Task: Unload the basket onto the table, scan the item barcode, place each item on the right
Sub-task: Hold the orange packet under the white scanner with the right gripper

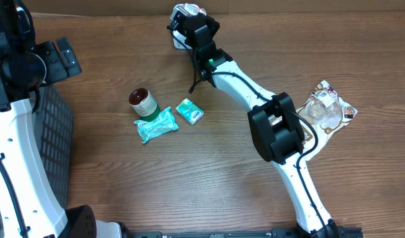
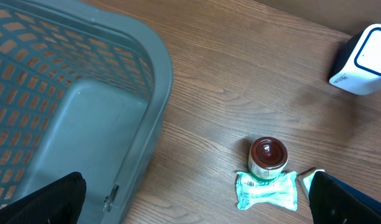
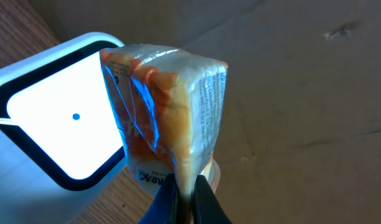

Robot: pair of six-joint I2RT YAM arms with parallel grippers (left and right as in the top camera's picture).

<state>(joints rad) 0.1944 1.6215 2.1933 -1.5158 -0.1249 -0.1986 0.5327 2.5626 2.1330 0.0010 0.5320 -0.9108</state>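
Up at the scanner (image 3: 60,124), our right claw (image 3: 187,193) pinches the pack (image 3: 172,106) by its seam; probably light, slippery; left claw (image 2: 197,196) open.

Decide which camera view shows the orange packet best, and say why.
The right wrist view: the orange packet fills the frame, pinched at its lower seam by the right pincer, beside the lit scanner. Overhead shows barely a sliver past the arm. The left wrist view misses it, showing the scanner.
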